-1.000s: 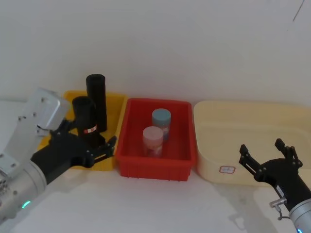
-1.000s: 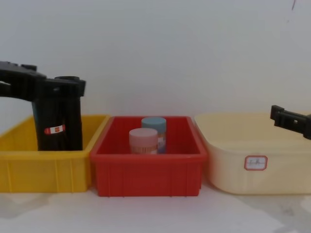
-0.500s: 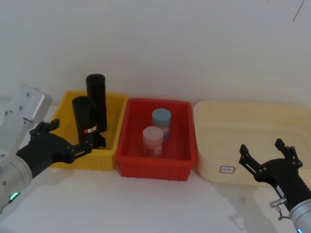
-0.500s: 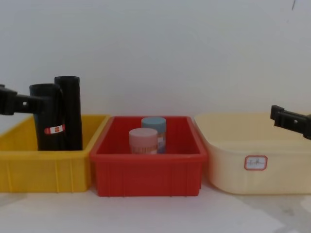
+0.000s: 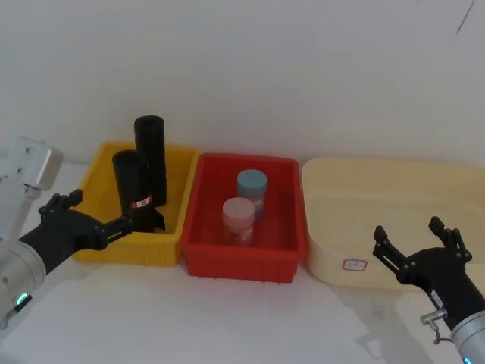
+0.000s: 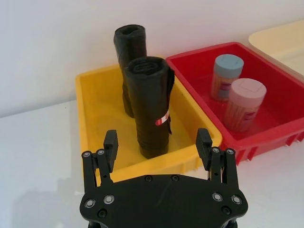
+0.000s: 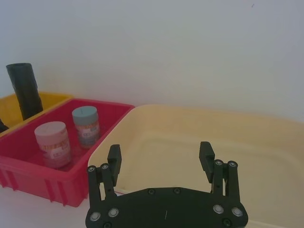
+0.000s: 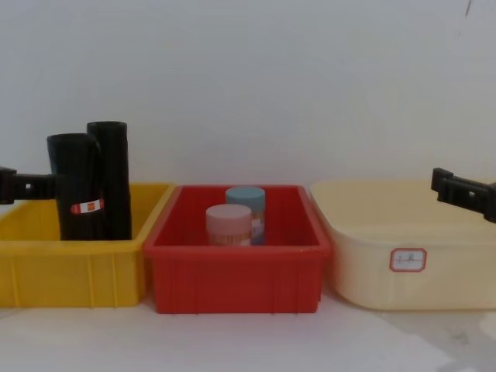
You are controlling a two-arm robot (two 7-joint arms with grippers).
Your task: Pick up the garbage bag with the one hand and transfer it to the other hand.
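The left jaws, wide open and empty, face the upright black plastic garbage-bag roll [image 5: 133, 186] from 8 o'clock, poised to straddle it; the right jaws wait open at 4 o'clock.

Three containers sit in a row: yellow bin [image 5: 129, 249], red bin [image 5: 239, 265], cream tub [image 5: 322, 250]. The red bin holds two upright jars, pink-lidded jar [image 5: 238, 220] just in front of blue-lidded jar [image 5: 251, 186].

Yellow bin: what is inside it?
Two black rolls stand upright in the yellow bin: the garbage bag, with a red-white label, in front and a second roll behind. The bag covers most of the second roll's lower part.
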